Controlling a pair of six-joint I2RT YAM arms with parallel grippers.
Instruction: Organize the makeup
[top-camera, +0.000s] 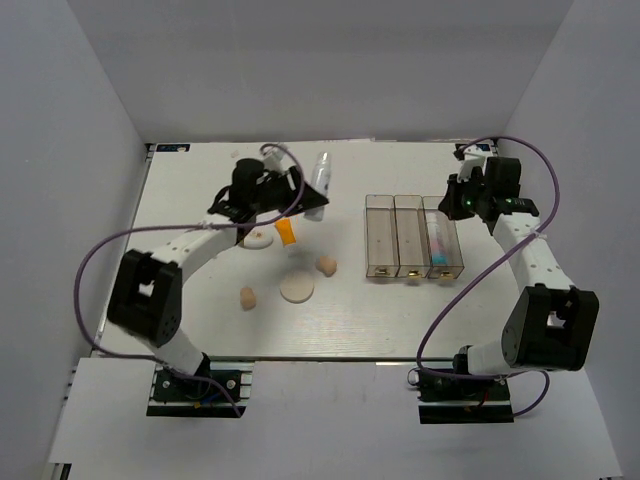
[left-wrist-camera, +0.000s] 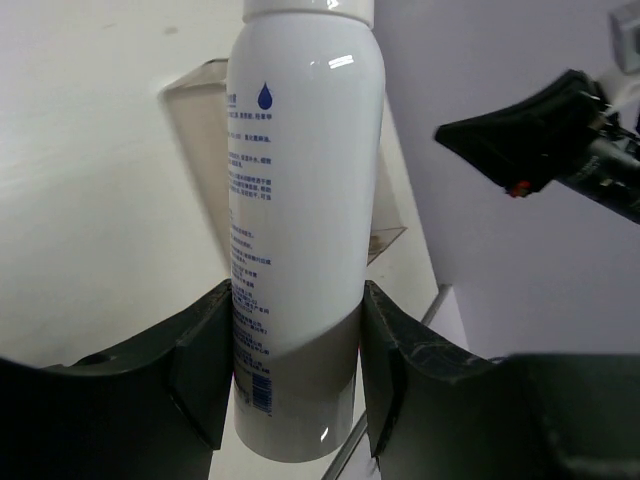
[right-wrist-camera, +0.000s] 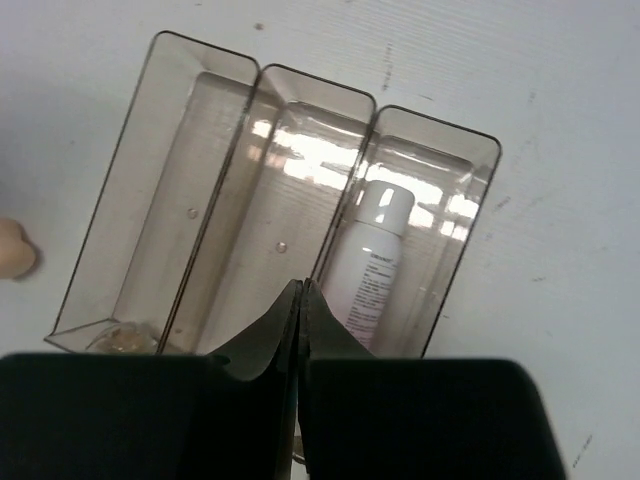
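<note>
The white spray bottle (left-wrist-camera: 300, 200) with a blue drop printed on it sits between the two dark fingers (left-wrist-camera: 200, 385) of the left gripper (left-wrist-camera: 295, 385), which pinch it from both sides near its base. Its cap end points away from the wrist.

Seen from above, the rest of the loose makeup lies on the near side of that gripper, toward the arm bases. An orange tube (top-camera: 287, 233) is closest, with a pale oval compact (top-camera: 258, 238) just beside it. Further off are a round beige puff (top-camera: 297, 289) and two peach sponges (top-camera: 327, 265) (top-camera: 248, 297), one on each side of the puff.

A pink, white and blue bottle (right-wrist-camera: 368, 270) lies in the right-hand compartment of the clear three-part organizer (right-wrist-camera: 150, 190), right below the right gripper (right-wrist-camera: 300, 300). That gripper's fingers are pressed together with nothing between them, and they hang over the organizer's far end. The other two compartments hold no makeup. Everything rests on a white table (top-camera: 350, 335).
</note>
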